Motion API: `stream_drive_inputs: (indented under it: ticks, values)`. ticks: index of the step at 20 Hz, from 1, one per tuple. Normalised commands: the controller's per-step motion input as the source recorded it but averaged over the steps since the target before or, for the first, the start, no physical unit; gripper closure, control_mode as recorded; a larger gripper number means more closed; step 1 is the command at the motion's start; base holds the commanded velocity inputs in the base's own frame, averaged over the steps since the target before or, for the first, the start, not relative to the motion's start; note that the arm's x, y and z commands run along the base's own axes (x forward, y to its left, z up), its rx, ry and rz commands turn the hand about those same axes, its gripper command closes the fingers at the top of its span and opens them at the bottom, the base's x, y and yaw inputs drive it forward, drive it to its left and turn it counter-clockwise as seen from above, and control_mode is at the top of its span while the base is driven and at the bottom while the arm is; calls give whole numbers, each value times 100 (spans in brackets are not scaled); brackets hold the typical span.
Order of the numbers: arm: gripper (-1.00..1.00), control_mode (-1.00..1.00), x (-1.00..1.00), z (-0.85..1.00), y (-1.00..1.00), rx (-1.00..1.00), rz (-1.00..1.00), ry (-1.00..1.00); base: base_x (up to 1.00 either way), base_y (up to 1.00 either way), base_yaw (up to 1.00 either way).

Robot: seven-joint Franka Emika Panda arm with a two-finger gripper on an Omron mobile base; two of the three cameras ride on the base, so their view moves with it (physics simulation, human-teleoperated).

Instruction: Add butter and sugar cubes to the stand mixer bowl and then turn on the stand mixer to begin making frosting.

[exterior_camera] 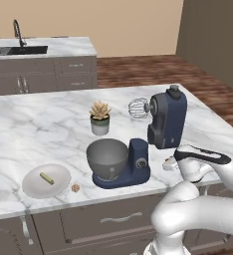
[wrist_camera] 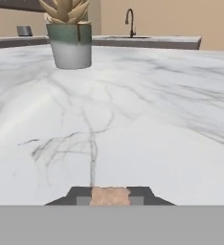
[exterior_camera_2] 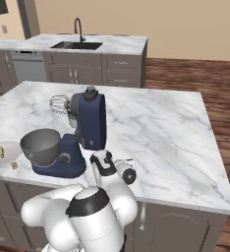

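Note:
In the hand view my gripper (wrist_camera: 111,198) is shut on a tan sugar cube (wrist_camera: 111,194), pinched between the dark fingertips (wrist_camera: 80,196) just above the marble. In the left base view the gripper (exterior_camera: 169,163) is low on the counter, right of the navy stand mixer (exterior_camera: 166,122). The mixer's head is tilted up, with the whisk (exterior_camera: 137,108) clear of the grey bowl (exterior_camera: 107,158). Another sugar cube (exterior_camera: 75,188) lies on the counter left of the bowl. The butter (exterior_camera: 47,178) rests on the white plate (exterior_camera: 34,189). The right base view shows the mixer (exterior_camera_2: 90,120), bowl (exterior_camera_2: 41,146) and butter (exterior_camera_2: 2,152).
A potted succulent (exterior_camera: 100,118) stands behind the bowl and appears ahead of the hand as a potted succulent (wrist_camera: 70,36). The counter's front edge (exterior_camera: 88,204) runs just below the plate and mixer base. A second counter with a sink (exterior_camera: 19,50) lies across the room.

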Motion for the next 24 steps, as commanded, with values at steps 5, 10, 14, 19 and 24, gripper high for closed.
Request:
stream_drive_inputs:
  ticks: [5, 10, 14, 19, 24]
  values:
    - [100, -100, 0, 19, -22, 5, 0, 0, 0, 0, 0]
    - [100, -100, -21, 80, -26, 3, 0, -1, 0, 0, 0]
    - [100, -100, -49, 70, -40, 0, 0, 0, 0, 0, 0]
    - [100, -100, -47, 66, -44, 0, -1, 11, 0, 0, 0]
    - [100, -100, -32, 68, -21, 0, -9, 30, 0, 0, 0]
